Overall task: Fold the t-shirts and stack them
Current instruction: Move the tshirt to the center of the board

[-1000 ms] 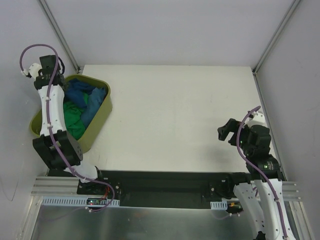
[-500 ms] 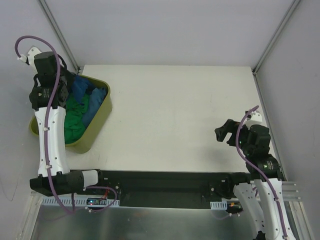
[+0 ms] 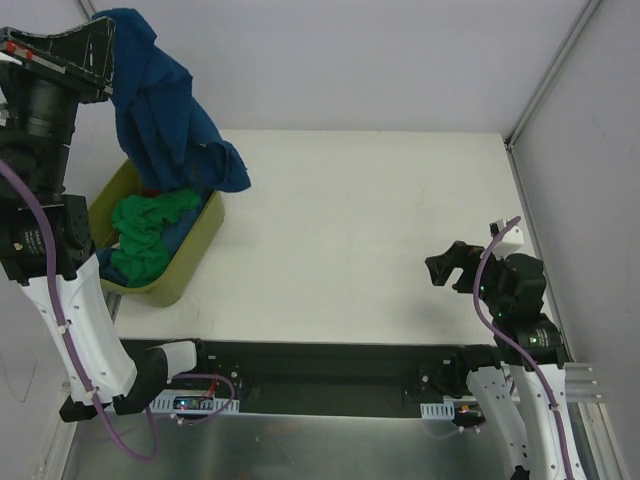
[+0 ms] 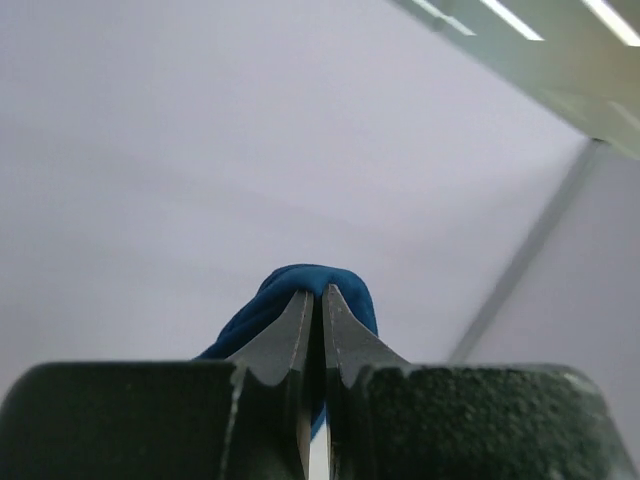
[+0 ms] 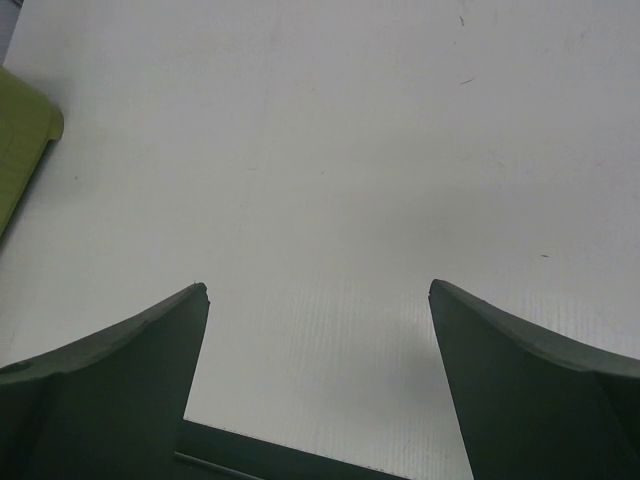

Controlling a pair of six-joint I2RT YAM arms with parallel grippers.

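Note:
My left gripper (image 3: 108, 25) is raised high at the top left and is shut on a blue t-shirt (image 3: 165, 110). The shirt hangs down from it, its lower end still over the olive tub (image 3: 195, 255). In the left wrist view the jaws (image 4: 321, 295) are closed with a fold of the blue cloth (image 4: 350, 285) pinched between them. A bright green t-shirt (image 3: 145, 235) lies bunched in the tub with more blue cloth under it and a sliver of red at the back. My right gripper (image 3: 450, 268) is open and empty low over the table's right side.
The white table top (image 3: 360, 230) lies between the two arms. A corner of the olive tub shows at the left edge of the right wrist view (image 5: 20, 140). Grey walls with metal posts close in the back and both sides.
My left arm has risen steeply from inside the tub and pulled the blue t-shirt up with it. The right gripper has barely moved.

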